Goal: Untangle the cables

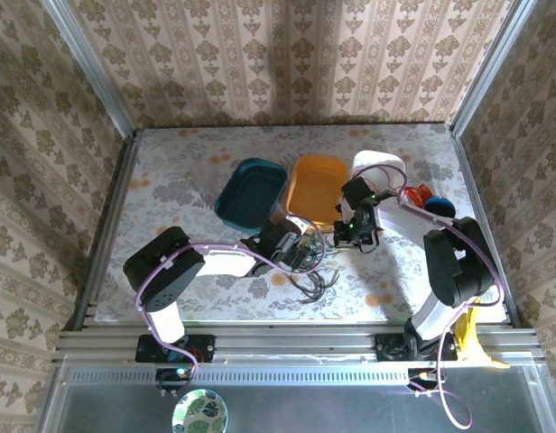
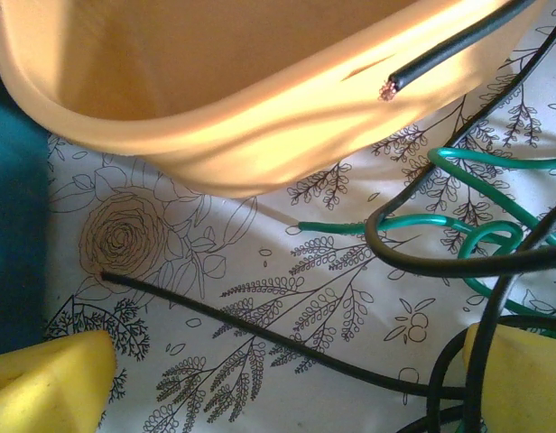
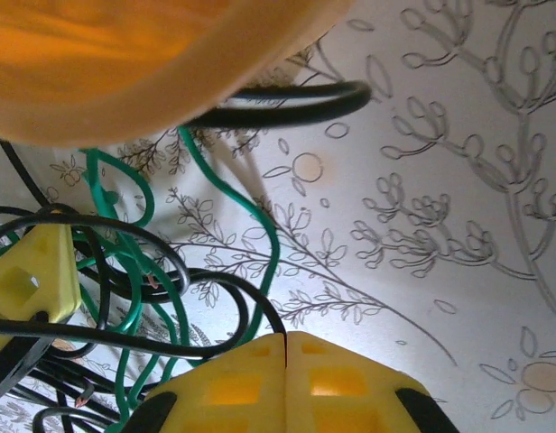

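The cables (image 1: 314, 275) lie as a tangle of thin black and green wires on the flowered cloth in front of the orange bin (image 1: 319, 185). My left gripper (image 1: 301, 253) (image 2: 287, 379) is open, with its yellow fingers (image 2: 43, 383) wide apart. A black cable (image 2: 260, 338) runs across the cloth between them. Green loops (image 2: 341, 225) lie to its right, and a cut black end (image 2: 386, 88) hangs in front of the bin. My right gripper (image 1: 350, 230) (image 3: 286, 338) is shut on a black cable (image 3: 265, 303) that enters the seam of its pads. A green cable (image 3: 274, 257) curls beside it.
The orange bin (image 2: 215, 90) (image 3: 125, 63) stands close over both grippers. A teal bin (image 1: 251, 191) (image 2: 12, 225) sits to its left. Red and blue objects (image 1: 427, 198) and a white one (image 1: 377, 167) lie behind the right arm. Metal rails edge the table.
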